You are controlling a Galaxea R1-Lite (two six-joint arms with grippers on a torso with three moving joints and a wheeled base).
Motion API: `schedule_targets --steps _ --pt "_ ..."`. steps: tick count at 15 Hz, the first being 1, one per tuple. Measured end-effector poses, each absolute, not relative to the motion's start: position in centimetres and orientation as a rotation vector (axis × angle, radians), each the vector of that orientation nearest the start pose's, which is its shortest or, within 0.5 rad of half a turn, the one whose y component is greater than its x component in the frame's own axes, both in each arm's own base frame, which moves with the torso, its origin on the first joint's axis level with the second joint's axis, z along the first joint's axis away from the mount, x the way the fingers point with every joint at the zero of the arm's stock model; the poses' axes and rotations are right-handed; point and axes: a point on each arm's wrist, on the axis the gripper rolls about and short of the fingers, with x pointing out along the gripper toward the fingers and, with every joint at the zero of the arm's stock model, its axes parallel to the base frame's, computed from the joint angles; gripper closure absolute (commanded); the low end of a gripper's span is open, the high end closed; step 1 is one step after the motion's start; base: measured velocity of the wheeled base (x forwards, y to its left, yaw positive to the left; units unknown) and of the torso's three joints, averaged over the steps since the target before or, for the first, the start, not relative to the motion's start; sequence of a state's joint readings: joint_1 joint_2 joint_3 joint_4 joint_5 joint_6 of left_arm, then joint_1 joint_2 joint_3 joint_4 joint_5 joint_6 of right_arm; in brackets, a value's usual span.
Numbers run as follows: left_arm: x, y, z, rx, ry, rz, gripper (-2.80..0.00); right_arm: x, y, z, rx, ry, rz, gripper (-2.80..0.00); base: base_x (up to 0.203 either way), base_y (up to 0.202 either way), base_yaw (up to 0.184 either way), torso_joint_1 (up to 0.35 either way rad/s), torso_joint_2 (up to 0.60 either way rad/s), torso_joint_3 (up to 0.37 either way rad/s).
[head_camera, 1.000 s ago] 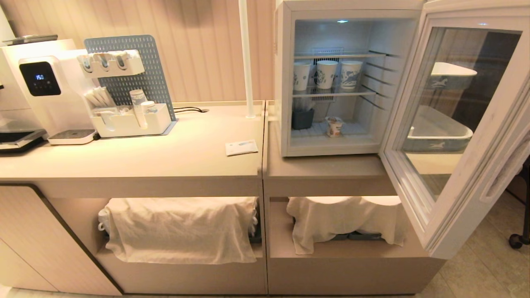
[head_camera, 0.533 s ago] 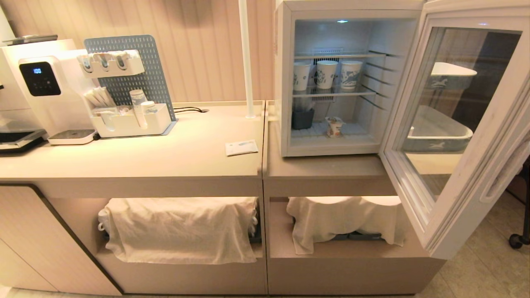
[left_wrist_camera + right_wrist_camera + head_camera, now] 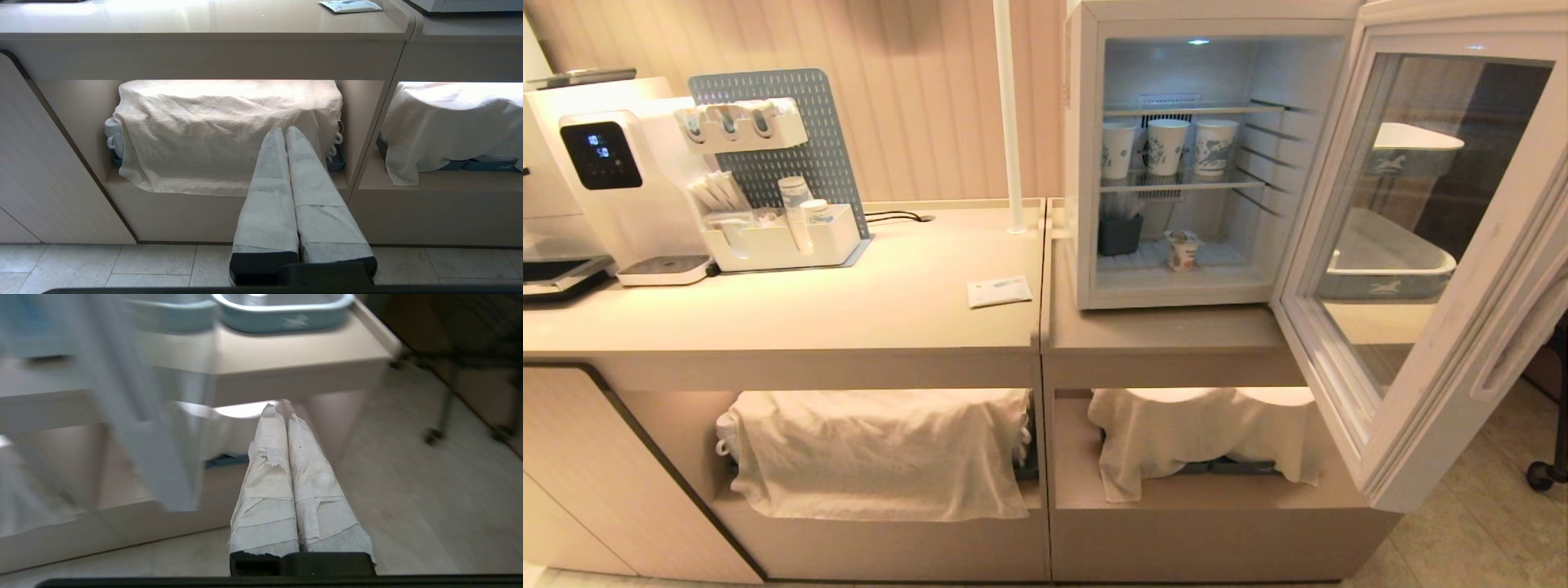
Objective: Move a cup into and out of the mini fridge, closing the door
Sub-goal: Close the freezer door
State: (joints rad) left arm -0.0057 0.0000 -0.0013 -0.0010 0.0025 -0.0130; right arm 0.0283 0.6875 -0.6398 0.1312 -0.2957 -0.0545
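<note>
The mini fridge [image 3: 1085, 163] stands on the right counter with its door [image 3: 1462, 302] swung wide open to the right. The cup [image 3: 1183, 250], tiny and white with an orange label, sits on the fridge's bottom shelf. Neither gripper shows in the head view. My left gripper [image 3: 284, 130] is shut and empty, low in front of the cloth-covered shelf. My right gripper [image 3: 280, 412] is shut and empty too, well above the floor, beside the blurred edge of the door [image 3: 135, 428]. No wrist view shows the cup.
Three paper cups [image 3: 1166, 147] stand on the fridge's middle shelf, above a dark container [image 3: 1119, 234]. A coffee machine [image 3: 605, 171], an organiser [image 3: 776, 237] and a packet [image 3: 999, 291] occupy the left counter. Cloths [image 3: 874, 449] cover the lower shelves. Grey-blue trays [image 3: 282, 310] lie beyond the door.
The digits on the coffee machine's display have changed. Fridge, door and cup stand as before in the head view.
</note>
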Motion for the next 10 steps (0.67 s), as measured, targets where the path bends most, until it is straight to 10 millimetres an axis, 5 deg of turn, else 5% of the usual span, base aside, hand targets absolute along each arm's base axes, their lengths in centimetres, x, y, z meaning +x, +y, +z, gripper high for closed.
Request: schedule_targets --steps 10 --pt "-2.3 0.0 7.6 -0.013 -0.002 -0.003 0.0 15.2 -1.4 25.2 -0.096 0.144 -0.493 0.0 0.0 0.0 0.0 0.0 0.0 0.0"
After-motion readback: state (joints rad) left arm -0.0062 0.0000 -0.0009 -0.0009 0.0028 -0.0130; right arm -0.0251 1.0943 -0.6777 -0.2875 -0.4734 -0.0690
